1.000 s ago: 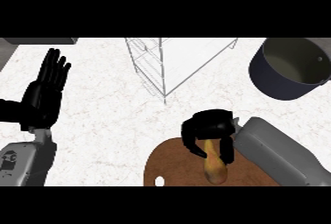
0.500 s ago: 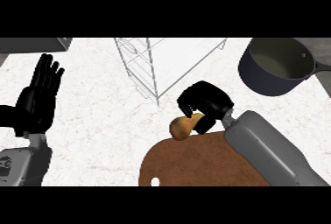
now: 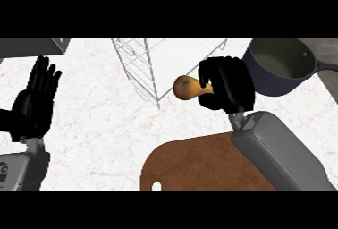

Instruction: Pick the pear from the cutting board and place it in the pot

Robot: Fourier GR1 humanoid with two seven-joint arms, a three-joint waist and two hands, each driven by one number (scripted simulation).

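Pear (image 3: 187,87) is off the cutting board (image 3: 198,167) now and higher and farther toward the counter's far side than half a second ago, when it hung just past the board's far edge. Right hand (image 3: 226,85) has its fingers curled round the narrow end; fat end sticks out to the left. A second back, the same hand was down on the board over the fruit.

So the pick looks done; the carry is under way. Pot (image 3: 285,65) sits at the counter's far right corner, just beyond the hand, mouth open. Remaining: a short move right, then release over the mouth.

Left hand (image 3: 33,103) rests open, fingers up, at the left edge.

Counter (image 3: 105,134): pale, speckled stone. Wire rack (image 3: 142,67) stands at the far edge, left of the pear.
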